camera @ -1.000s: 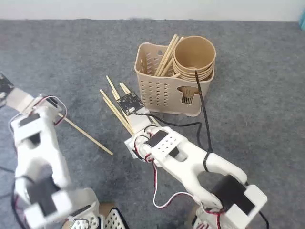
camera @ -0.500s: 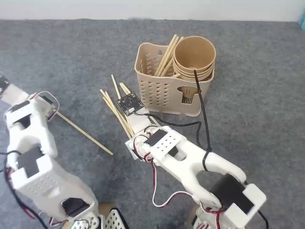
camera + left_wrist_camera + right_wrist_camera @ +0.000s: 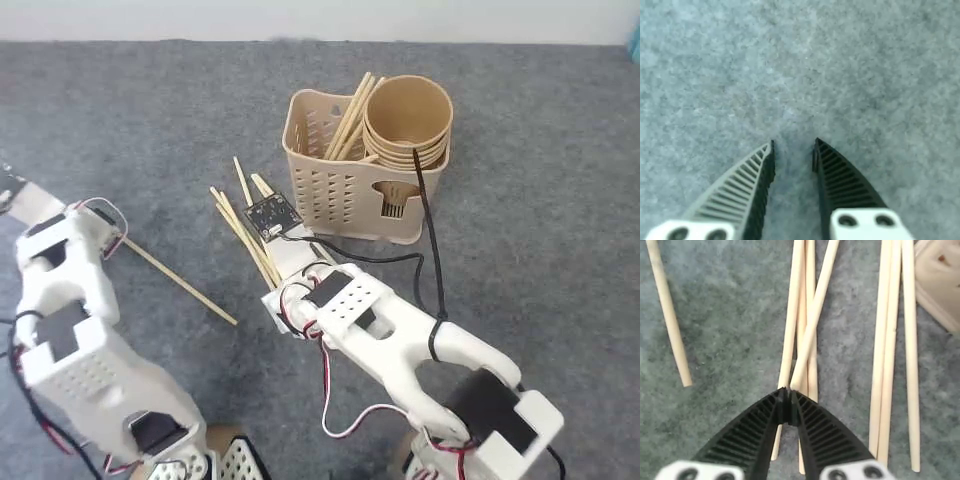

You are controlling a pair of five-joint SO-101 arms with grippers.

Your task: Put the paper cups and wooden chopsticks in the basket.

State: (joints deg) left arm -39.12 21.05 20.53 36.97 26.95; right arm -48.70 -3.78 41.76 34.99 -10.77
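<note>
The beige slotted basket (image 3: 340, 190) holds a stack of brown paper cups (image 3: 408, 115) and several wooden chopsticks (image 3: 350, 112) leaning in its left part. More chopsticks (image 3: 243, 222) lie in a loose bundle on the grey carpet left of the basket. My right gripper (image 3: 788, 390) is down on this bundle, shut, with the end of a slanted chopstick (image 3: 812, 325) touching its tips. One chopstick (image 3: 180, 280) lies alone, farther left. My left gripper (image 3: 792, 145) is down on bare carpet, partly open, at the far left, nothing between its fingers.
The basket's corner (image 3: 940, 275) lies close beside the outer chopsticks (image 3: 895, 340). A black cable (image 3: 430, 240) runs from the right arm past the basket's front. The left arm (image 3: 60, 270) stands by the lone chopstick's left end.
The left arm has moved down to the carpet. Beside the right gripper, one chopstick's far end has shifted slightly right.
</note>
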